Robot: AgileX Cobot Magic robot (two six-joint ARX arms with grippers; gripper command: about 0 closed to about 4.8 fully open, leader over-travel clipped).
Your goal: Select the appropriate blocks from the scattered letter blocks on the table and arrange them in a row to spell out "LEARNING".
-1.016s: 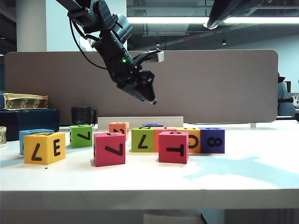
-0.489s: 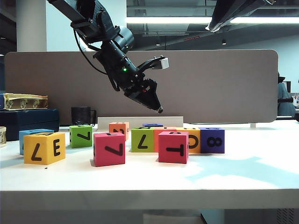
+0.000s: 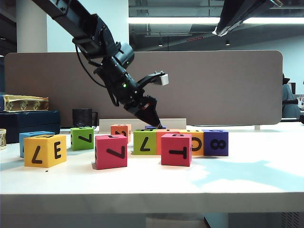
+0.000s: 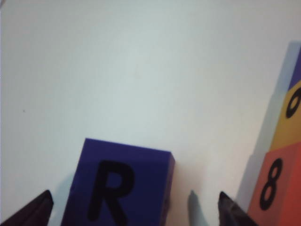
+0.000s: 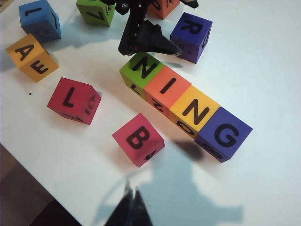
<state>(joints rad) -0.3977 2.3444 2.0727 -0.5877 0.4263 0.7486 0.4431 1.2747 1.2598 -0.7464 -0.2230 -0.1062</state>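
White table (image 3: 247,185) under office strip lights, brown partition (image 3: 228,85) behind. Purple R block (image 4: 120,183) lying just behind a touching row of four spelling NING: green N (image 5: 141,70), orange I (image 5: 167,87), yellow N (image 5: 194,108), purple G (image 5: 225,134). Scattered nearer the front: red B (image 5: 138,140), red L (image 5: 74,100), yellow A/E (image 5: 32,57), blue I (image 5: 40,19), green one (image 3: 82,138) further back. Left gripper (image 4: 134,207) lowered over the R block, fingers spread wide either side, not touching. Right gripper (image 5: 130,205) high above the front edge, fingertips pressed together, holding nothing.
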